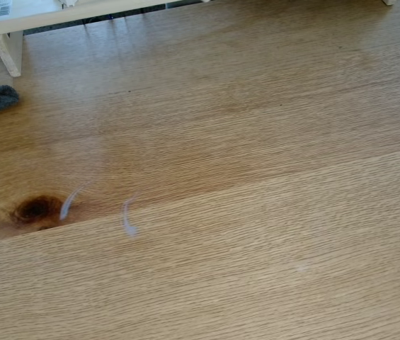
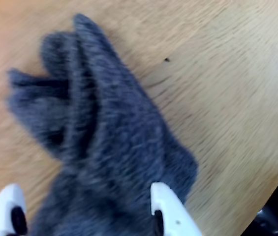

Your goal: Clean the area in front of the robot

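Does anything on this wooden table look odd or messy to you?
Two pale bluish-white streaks lie on the tabletop beside the dark knot in the fixed view, like smears or marks. A crumpled grey cloth sits bunched between the gripper fingertips in the wrist view. Nothing looks broken.

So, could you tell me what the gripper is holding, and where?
The gripper straddles the near end of the grey cloth; an actual pinch cannot be told.

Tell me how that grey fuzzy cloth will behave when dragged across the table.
The grey cloth lies creased in soft folds, so it is probably floppy and will bunch rather than slide flat. Its fuzzy nap suggests it grips the wooden tabletop somewhat. It looks light.
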You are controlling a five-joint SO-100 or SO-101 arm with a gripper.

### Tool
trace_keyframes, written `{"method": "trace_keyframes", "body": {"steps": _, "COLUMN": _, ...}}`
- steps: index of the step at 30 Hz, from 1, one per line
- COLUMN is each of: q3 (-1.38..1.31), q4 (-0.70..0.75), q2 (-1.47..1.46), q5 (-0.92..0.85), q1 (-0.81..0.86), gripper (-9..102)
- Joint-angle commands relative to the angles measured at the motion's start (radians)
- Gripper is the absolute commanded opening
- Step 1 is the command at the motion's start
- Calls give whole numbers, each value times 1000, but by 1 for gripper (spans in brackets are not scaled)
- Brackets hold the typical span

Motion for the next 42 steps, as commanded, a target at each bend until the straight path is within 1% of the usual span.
{"method": "trace_keyframes", "body": {"steps": 1, "q3": -80, "q4": -161, "q2": -77, "q5": -130, "q1": 25, "gripper": 27}}
{"method": "trace_keyframes", "body": {"steps": 3, "q3": -81, "q4": -199, "q2": -129, "q5": -192, "q1": 32, "gripper": 21}}
{"method": "trace_keyframes", "body": {"steps": 5, "q3": -89, "q4": -207, "q2": -164, "q5": -221, "q1": 34, "gripper": 13}}
{"method": "trace_keyframes", "body": {"steps": 7, "q3": -89, "q4": -209, "q2": -187, "q5": -219, "q1": 29, "gripper": 8}}
{"method": "trace_keyframes", "body": {"steps": 9, "q3": -89, "q4": -224, "q2": -199, "q5": -199, "q1": 15, "gripper": 1}}
{"method": "trace_keyframes", "body": {"steps": 14, "q3": -75, "q4": -232, "q2": -198, "q5": -164, "q1": -29, "gripper": 0}}
{"method": "trace_keyframes", "body": {"steps": 17, "q3": -74, "q4": -127, "q2": -130, "q5": -67, "q1": -67, "gripper": 0}}
{"method": "trace_keyframes", "body": {"steps": 20, "q3": -74, "q4": 46, "q2": 9, "q5": 18, "q1": -149, "gripper": 0}}
{"method": "trace_keyframes", "body": {"steps": 26, "q3": -74, "q4": 451, "q2": 368, "q5": 155, "q1": -420, "gripper": 0}}
{"method": "trace_keyframes", "body": {"steps": 30, "q3": -74, "q4": 692, "q2": 581, "q5": 193, "q1": -683, "gripper": 0}}
{"method": "trace_keyframes", "body": {"steps": 32, "q3": -74, "q4": 758, "q2": 657, "q5": 207, "q1": -830, "gripper": 0}}
{"method": "trace_keyframes", "body": {"steps": 36, "q3": -83, "q4": 772, "q2": 723, "q5": 264, "q1": -1094, "gripper": 0}}
{"method": "trace_keyframes", "body": {"steps": 38, "q3": -89, "q4": 741, "q2": 712, "q5": 291, "q1": -1207, "gripper": 0}}
{"method": "trace_keyframes", "body": {"steps": 40, "q3": -91, "q4": 672, "q2": 664, "q5": 322, "q1": -1295, "gripper": 0}}
{"method": "trace_keyframes", "body": {"steps": 42, "q3": -91, "q4": 546, "q2": 589, "q5": 342, "q1": -1355, "gripper": 0}}
